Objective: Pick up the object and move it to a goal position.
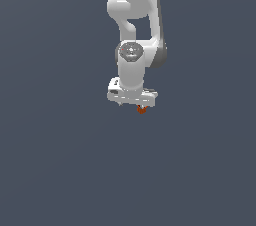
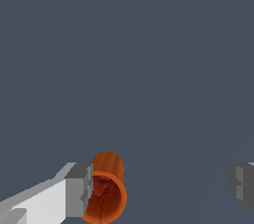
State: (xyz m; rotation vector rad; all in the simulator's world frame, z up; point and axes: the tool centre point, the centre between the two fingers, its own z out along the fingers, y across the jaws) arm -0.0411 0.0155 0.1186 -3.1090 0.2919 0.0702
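The object [image 2: 105, 193] is a small orange-red cup, darker inside.

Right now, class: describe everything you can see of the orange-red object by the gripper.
The object is a small orange-red piece. In the wrist view it looks like a short cup or tube lying sideways, with a darker, mottled red inside. It sits against one finger; the other finger stands far off, so the gripper is open. In the exterior view it peeks out below the gripper.

Arm [image 1: 132, 65] casing rendered smooth, white, faintly glossy, plastic-like. Finger pads [image 2: 78, 191] seen matt grey. The object [image 2: 105, 191] is shown orange-red, smooth outside, with a mottled, cracked-looking darker interior. Background surface rendered uniform, matt slate-grey.
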